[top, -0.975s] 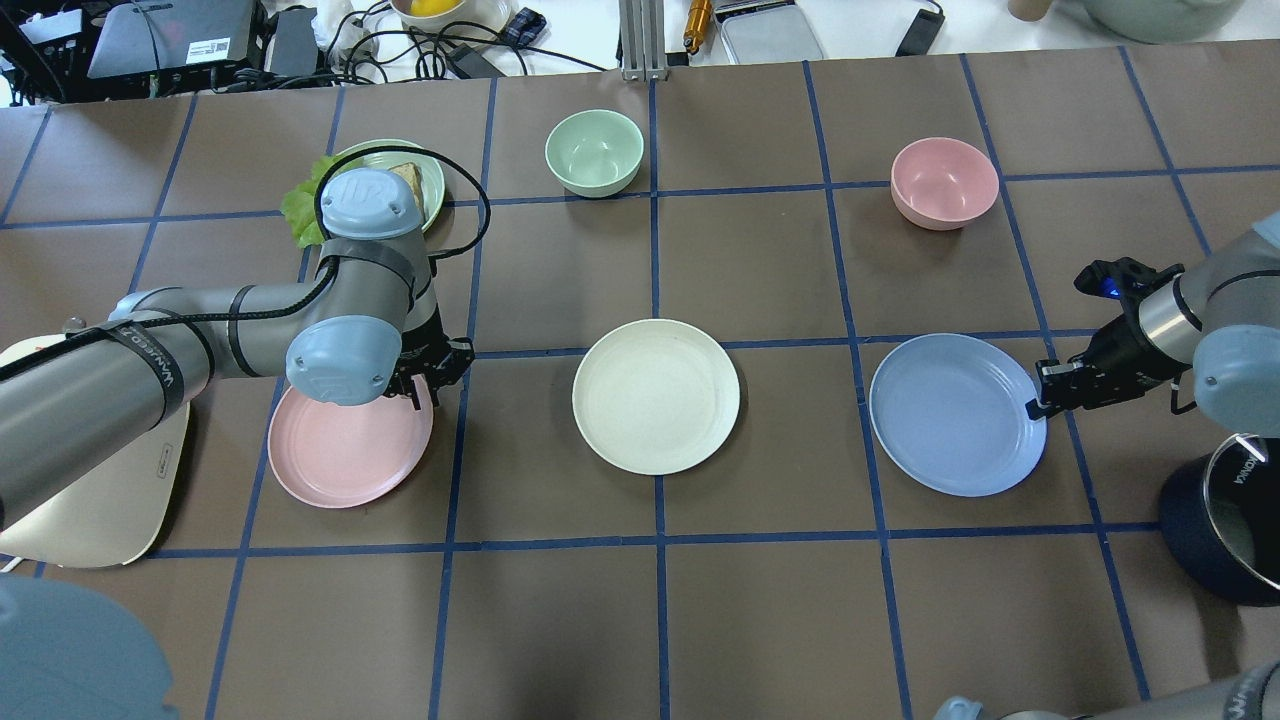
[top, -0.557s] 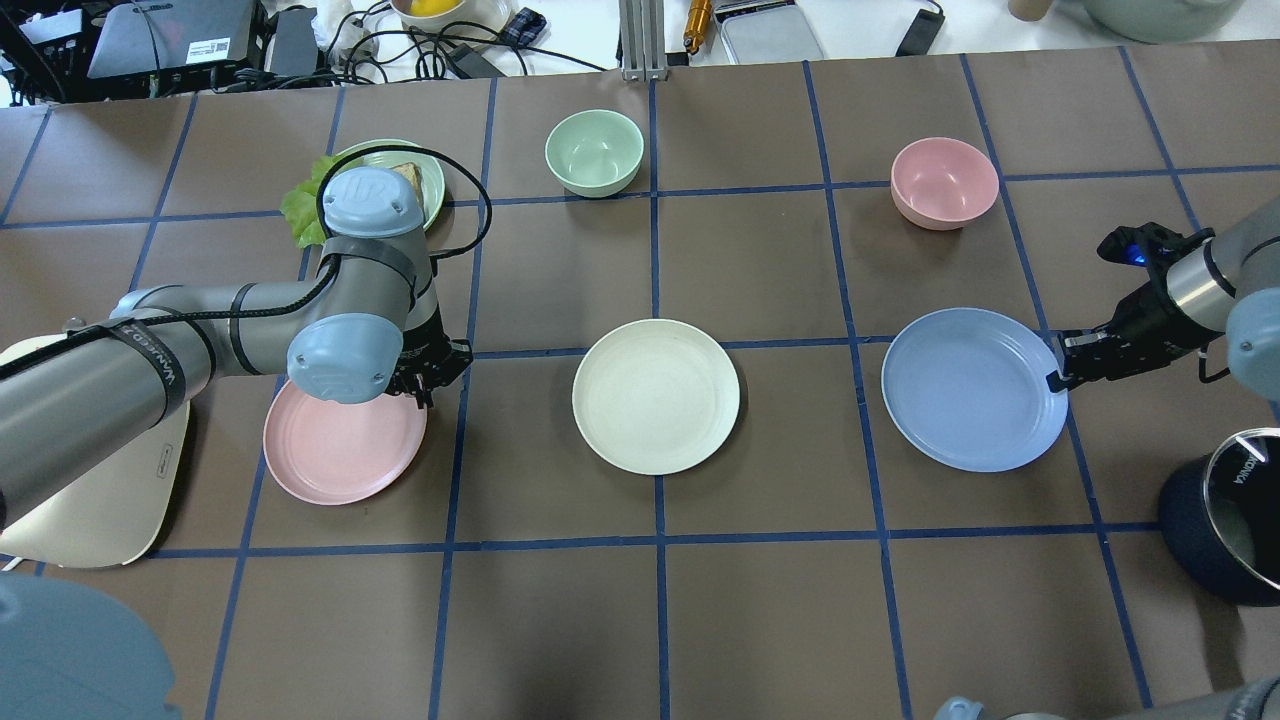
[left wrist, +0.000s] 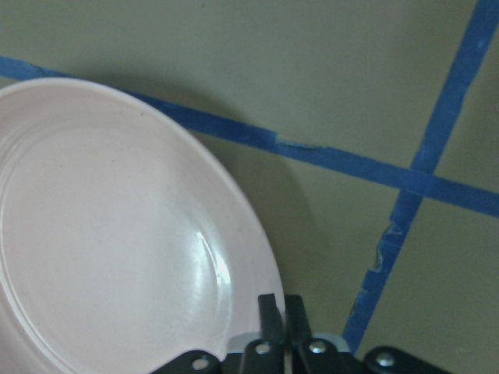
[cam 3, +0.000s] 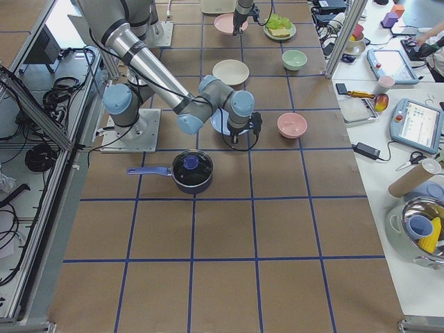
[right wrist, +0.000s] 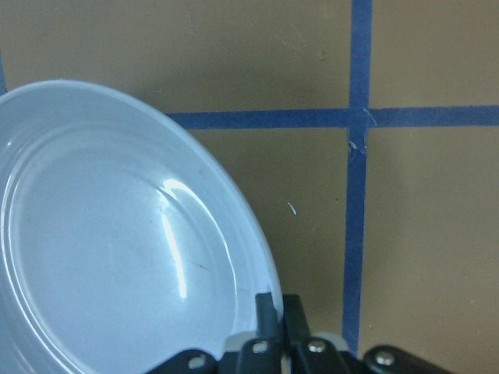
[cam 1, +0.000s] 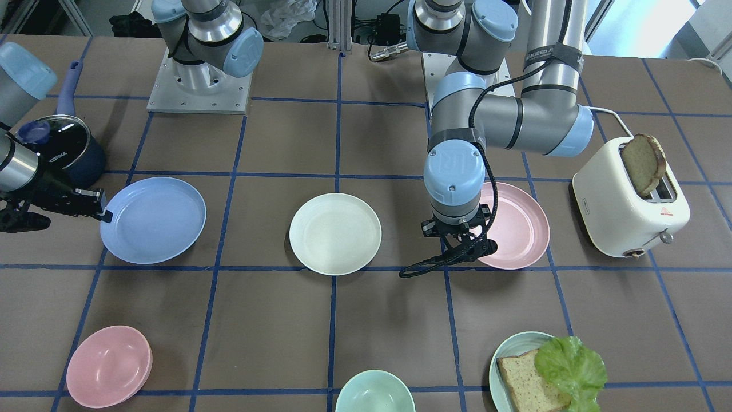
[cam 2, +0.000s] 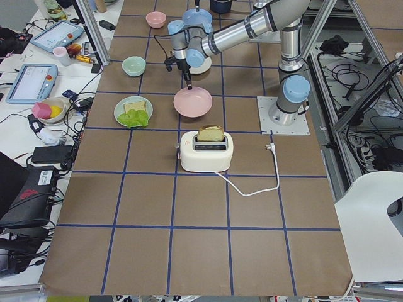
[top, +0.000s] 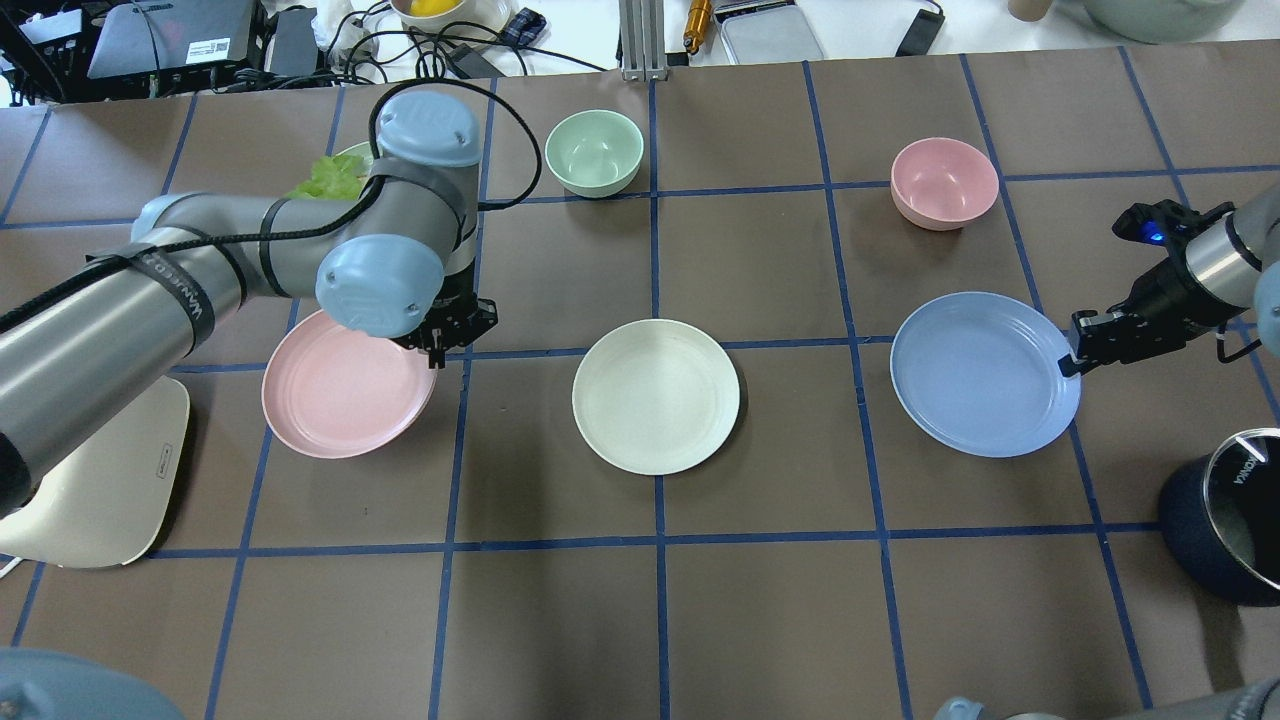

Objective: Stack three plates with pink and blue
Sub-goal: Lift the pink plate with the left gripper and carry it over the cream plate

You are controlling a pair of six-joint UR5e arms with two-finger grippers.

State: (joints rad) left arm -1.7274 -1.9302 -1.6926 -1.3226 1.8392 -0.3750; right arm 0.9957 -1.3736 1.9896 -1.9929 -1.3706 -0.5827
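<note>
Overhead cam is looking forward and down from behind the robot; front cam is facing it, steeply, across the table [cam 1: 286, 137]. Both are sharing the cream plate [top: 656, 396]. Side cams are looking along the table from either end, far off. Wrist cams are sitting close over the pink plate [left wrist: 117, 234] and blue plate [right wrist: 117, 234].

Brown taped table [top: 760, 620], cream plate [top: 656, 397], mint bowl [top: 594, 152], pink bowl [top: 944, 183], toaster [cam 1: 623, 217], saucepan [cam 1: 66, 150]

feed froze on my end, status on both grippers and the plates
Left gripper shut on pink plate rim. Right gripper shut on blue plate rim. Cream plate bare at centre, nothing stacked yet. Nothing lying between the plates.
</note>
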